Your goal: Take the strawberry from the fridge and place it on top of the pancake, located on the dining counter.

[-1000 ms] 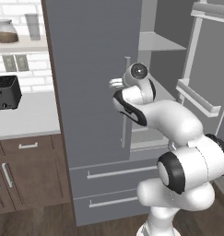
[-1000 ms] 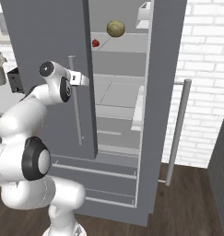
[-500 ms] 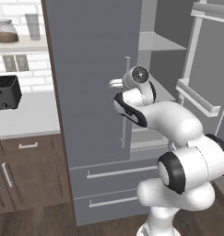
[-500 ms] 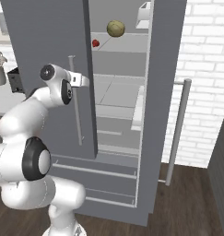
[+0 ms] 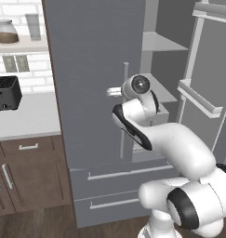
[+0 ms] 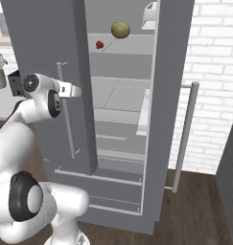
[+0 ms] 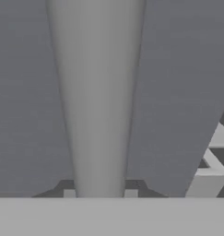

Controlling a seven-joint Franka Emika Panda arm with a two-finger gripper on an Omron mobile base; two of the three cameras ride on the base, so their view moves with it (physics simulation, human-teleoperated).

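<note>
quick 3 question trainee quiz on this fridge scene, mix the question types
1. True or false: the gripper is shut on the left door's handle.
2. The strawberry lies: A) in a drawer B) on an upper fridge shelf C) on the counter.
3. Fill in: the round fruit near the strawberry is olive-____.

Key: 1 true; 2 B; 3 green.

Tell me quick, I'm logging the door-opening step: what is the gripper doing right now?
Gripper: shut on the handle of the fridge's left door.
</note>
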